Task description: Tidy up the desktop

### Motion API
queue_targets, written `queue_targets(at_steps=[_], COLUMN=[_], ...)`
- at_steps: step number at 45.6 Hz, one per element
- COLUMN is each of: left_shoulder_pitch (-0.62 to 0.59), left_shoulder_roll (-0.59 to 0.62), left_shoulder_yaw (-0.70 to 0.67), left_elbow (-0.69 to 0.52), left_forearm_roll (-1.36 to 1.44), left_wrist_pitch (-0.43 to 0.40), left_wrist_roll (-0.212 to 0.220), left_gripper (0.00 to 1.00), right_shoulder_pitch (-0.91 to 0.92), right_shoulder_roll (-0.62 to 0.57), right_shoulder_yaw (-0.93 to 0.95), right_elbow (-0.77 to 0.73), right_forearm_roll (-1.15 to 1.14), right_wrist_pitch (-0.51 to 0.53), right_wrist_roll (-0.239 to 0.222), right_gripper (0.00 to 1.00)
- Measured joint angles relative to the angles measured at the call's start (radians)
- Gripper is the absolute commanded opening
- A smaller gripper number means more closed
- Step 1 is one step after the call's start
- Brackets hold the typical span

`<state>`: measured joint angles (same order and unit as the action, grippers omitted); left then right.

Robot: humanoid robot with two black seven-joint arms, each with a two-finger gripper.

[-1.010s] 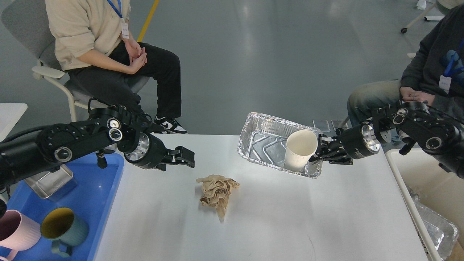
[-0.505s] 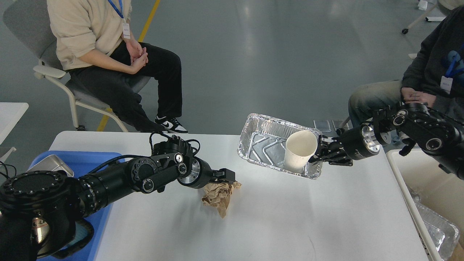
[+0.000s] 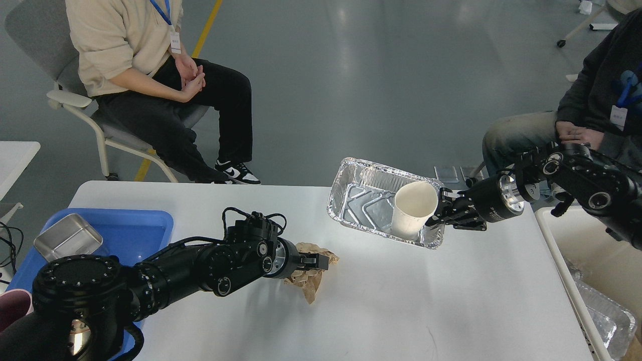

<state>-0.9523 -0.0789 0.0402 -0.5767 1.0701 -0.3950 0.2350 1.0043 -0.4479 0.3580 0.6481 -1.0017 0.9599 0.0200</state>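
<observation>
The white desktop (image 3: 401, 311) fills the lower part of the head view. A crumpled brown paper (image 3: 311, 281) lies left of its middle. My left gripper (image 3: 317, 262) is down on the top of the paper, fingers pressed into it; whether they are closed on it does not show. My right gripper (image 3: 440, 210) is shut on the right rim of a foil tray (image 3: 361, 200) and holds it tilted just above the desktop's far edge. A white paper cup (image 3: 412, 209) stands inside the tray next to the gripper.
A blue plastic tray (image 3: 135, 230) at the left edge holds a steel container (image 3: 67, 236); a pink mug (image 3: 12, 306) shows at the bottom left. A white bin (image 3: 567, 260) with foil trays (image 3: 602, 313) stands at the right. Two people sit beyond the table.
My left arm swung from above the blue tray to the right and came down onto the crumpled paper, which is now partly squashed. The right gripper with the foil tray barely moved.
</observation>
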Motion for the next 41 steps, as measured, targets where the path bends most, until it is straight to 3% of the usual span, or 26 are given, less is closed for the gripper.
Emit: queue_targets(at_steps=[6,16,18,21,23,28,41], left_shoulder_pitch=[0.006,0.002,0.001,0.0,-0.001,-0.003,-0.041], left_shoulder_roll=[-0.017,-0.037,-0.039,-0.04,-0.041,-0.041,-0.008], left_shoulder_yaw=[0.015,0.074,0.077,0.08,0.08,0.08,0.05], left_elbow=[0.0,0.0,0.0,0.0,0.0,-0.001,-0.043], left_forearm_roll=[0.003,0.004,0.007,0.01,0.011,0.011,-0.004], left_wrist_pitch=[0.004,0.009,0.009,0.009,0.008,-0.001,-0.118], left_wrist_roll=[0.001,0.005,0.007,0.009,0.011,0.014,0.024], left_gripper=[0.68,0.53,0.42,0.17,0.09,0.01,0.0], right_shoulder_pitch=[-0.002,-0.007,-0.01,-0.013,-0.014,-0.016,-0.016], right_shoulder_roll=[0.0,-0.001,-0.001,-0.001,-0.002,-0.002,-0.002], right_shoulder_yaw=[0.002,0.007,0.008,0.009,0.01,0.011,0.013], right_elbow=[0.001,0.003,0.004,0.005,0.005,0.005,0.005], right_forearm_roll=[0.0,0.001,0.001,0.001,0.001,0.001,0.002], right_wrist_pitch=[0.0,0.0,0.0,0.0,0.0,0.0,0.0], right_wrist_roll=[0.0,0.001,0.001,0.001,0.002,0.002,0.003], right_gripper=[0.0,0.0,0.0,0.0,0.0,0.0,0.0])
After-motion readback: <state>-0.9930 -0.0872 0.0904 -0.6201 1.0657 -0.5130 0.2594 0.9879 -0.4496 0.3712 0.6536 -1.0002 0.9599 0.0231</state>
